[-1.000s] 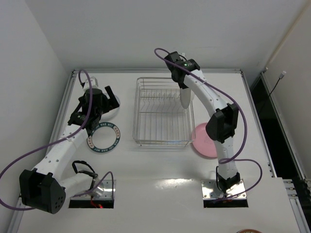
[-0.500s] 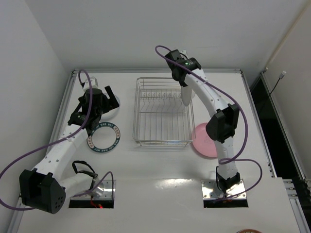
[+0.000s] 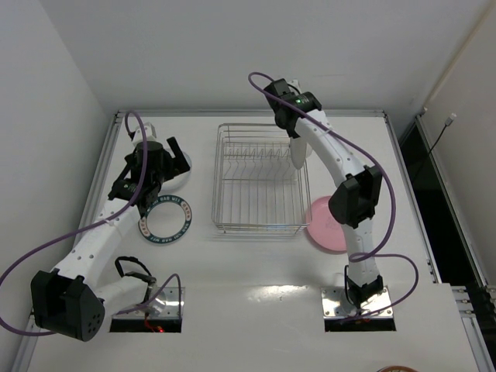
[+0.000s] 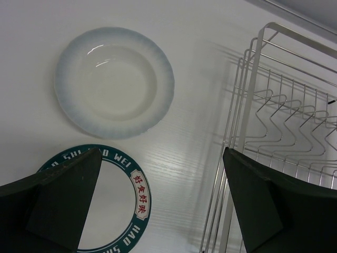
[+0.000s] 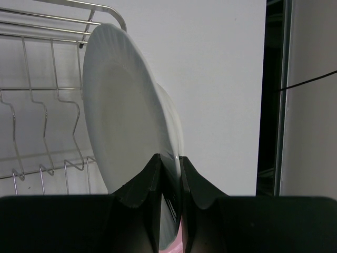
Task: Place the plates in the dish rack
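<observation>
Little has moved in the last second: the right arm with its white plate (image 5: 121,116) has crept slightly toward the far right corner of the rack (image 3: 219,178), and the left arm has not shifted. The right gripper (image 5: 169,168) is clenched on the plate's upper rim, holding it upright on edge at the rack's right wall, near the far end. Whether the plate stands inside that wall cannot be told.

The left gripper (image 4: 162,158) is released, jaws spread wide, hovering left of the rack. Below it, left of the rack, lie the lettered plate (image 4: 134,211) and, farther back, the second white plate (image 4: 113,81), both flat. The pink plate (image 3: 322,225) lies flat just beside the rack's near right corner, partly under the right arm.
</observation>
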You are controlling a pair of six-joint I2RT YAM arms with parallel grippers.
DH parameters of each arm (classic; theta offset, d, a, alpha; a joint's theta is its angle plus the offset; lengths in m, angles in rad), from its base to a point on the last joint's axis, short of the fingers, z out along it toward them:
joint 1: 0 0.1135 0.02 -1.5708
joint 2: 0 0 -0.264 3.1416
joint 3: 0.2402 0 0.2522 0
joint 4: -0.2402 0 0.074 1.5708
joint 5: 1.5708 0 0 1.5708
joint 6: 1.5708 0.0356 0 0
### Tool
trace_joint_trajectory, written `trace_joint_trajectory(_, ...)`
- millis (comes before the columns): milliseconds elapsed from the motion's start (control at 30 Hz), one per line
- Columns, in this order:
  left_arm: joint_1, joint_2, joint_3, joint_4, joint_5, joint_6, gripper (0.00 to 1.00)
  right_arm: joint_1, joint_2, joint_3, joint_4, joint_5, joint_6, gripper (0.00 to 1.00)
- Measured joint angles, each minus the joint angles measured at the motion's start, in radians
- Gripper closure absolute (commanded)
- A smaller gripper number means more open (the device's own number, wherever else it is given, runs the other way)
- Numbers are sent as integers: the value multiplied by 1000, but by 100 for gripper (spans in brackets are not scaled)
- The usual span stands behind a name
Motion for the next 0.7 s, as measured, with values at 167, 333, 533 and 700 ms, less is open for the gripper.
trace_joint_trajectory(167, 0, 0, 1, 0, -1, 0, 0, -2, -7, 0, 1, -2, 0, 100)
trace_joint_trajectory(333, 0, 0, 9, -3, -3, 0, 0, -2, -11, 19, 2, -5, 0, 100)
trace_joint_trajectory(533, 0, 0, 10, -3, -4, 0, 0, -1, -21, 28, 14, -46, -1, 100)
trace_joint_trajectory(700, 0, 0, 10, -3, -4, 0, 0, -1, -26, 28, 18, -93, 5, 100)
